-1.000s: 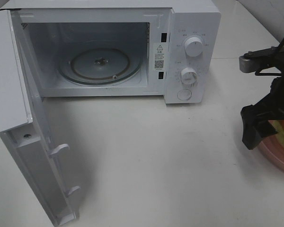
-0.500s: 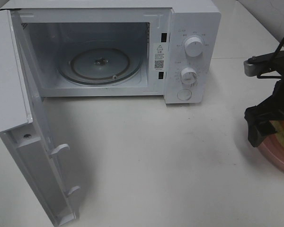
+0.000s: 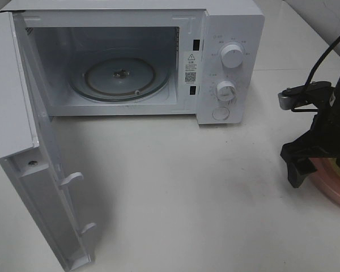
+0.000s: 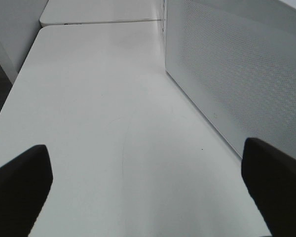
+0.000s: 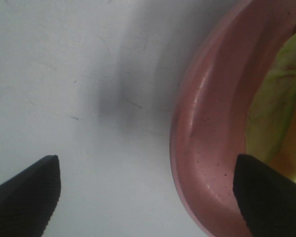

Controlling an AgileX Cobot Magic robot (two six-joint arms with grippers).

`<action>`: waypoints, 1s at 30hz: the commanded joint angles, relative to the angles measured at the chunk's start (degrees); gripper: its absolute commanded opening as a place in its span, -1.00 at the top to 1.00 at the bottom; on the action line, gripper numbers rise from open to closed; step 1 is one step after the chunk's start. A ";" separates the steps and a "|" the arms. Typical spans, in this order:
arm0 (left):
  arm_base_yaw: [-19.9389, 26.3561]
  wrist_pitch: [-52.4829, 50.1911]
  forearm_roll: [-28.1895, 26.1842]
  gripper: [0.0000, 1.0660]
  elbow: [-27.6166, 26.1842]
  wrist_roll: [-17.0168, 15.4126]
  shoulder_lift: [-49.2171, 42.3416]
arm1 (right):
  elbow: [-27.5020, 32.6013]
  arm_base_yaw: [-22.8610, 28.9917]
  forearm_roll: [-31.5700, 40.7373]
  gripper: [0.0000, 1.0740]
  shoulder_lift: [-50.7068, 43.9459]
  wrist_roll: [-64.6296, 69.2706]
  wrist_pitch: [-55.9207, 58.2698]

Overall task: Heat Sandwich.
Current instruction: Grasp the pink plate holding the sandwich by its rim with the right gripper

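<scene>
Your black two-finger right gripper (image 5: pixel 147 197): jaws spread wide, gripping nothing, pointing straight down. Its black jointed right arm (image 3: pixel 335 122) sits at 3 o'clock in the high view, with one black finger (image 3: pixel 297 169) jutting toward 7 o'clock. Your black two-finger left gripper (image 4: pixel 148 192): jaws wide too, gripping nothing, angled forward and down.

The right arm's black fingers (image 3: pixel 297 169) have sunk lower and edged left over the round pink plate (image 3: pixel 335 191)
</scene>
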 commanded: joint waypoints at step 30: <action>-0.11 0.17 0.00 -0.98 0.06 -0.11 -1.60 | -0.11 -0.40 -3.15 -0.59 10.14 2.64 -7.33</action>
